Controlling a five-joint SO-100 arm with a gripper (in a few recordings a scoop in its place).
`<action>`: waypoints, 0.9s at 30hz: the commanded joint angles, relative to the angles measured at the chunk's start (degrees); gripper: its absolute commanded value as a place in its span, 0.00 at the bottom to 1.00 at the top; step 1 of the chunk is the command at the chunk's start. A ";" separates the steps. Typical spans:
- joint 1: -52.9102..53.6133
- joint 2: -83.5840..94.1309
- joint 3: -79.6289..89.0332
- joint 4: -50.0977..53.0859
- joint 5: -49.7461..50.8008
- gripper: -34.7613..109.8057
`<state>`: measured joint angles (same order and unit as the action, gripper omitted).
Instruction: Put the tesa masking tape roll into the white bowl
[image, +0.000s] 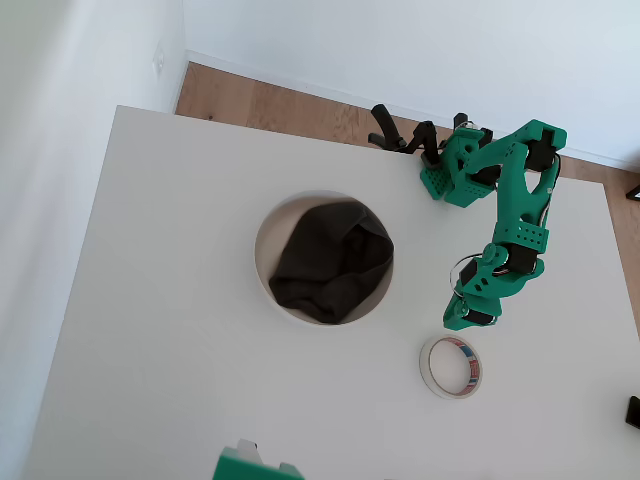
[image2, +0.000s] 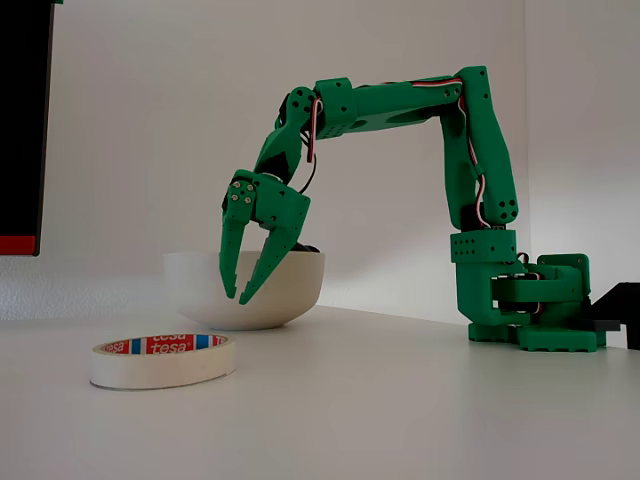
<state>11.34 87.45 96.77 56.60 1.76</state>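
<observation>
So far nothing is done: the cream-white tesa masking tape roll lies flat on the white table, at four o'clock from the white bowl (dark cloth inside). The green hand hovers above it, slightly parted, empty; grasp and carry remain.

Bowl: fixed view, front partly covered by gripper; cloth inside hidden but for a dark sliver at rim. Overhead view: cloth hides bowl floor, fingertips tucked under gripper body. Green object cut off at bottom edge, unidentifiable.
</observation>
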 joint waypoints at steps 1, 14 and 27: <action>0.70 1.93 -6.15 1.93 1.23 0.27; -1.76 -4.83 -10.72 3.69 1.41 0.30; -3.52 -10.55 -18.54 6.94 1.85 0.30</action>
<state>7.21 75.23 82.18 62.75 2.81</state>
